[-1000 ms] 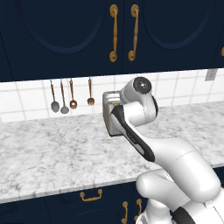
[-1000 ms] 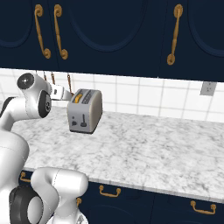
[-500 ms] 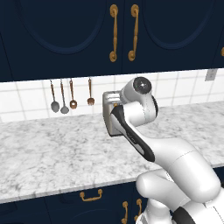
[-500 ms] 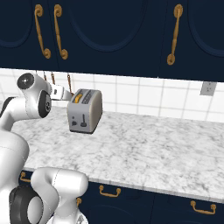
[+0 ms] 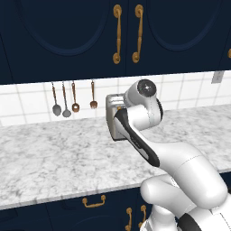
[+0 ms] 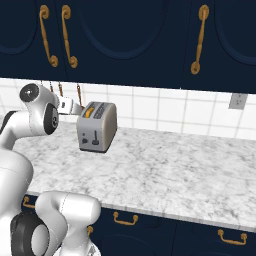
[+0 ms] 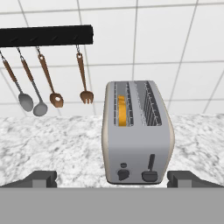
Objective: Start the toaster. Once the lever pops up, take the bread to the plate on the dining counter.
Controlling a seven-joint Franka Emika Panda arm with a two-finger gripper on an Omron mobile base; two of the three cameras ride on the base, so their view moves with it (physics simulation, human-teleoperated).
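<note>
Your jaws are wide open, empty. The toaster [image 7: 136, 131] sits near the counter's back edge; its lever [image 7: 150, 169] is stiff, and the bread [image 7: 122, 111] is light and brittle, so pinch its top edge.

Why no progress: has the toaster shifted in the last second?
No. The toaster sits in the same spot below the cabinet handles.

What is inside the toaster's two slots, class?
In the hand view, the toaster holds a golden-orange bread slice standing on edge in its left slot. The right slot shows wire guides and no bread. The slice's lower part is hidden inside the toaster.
</note>
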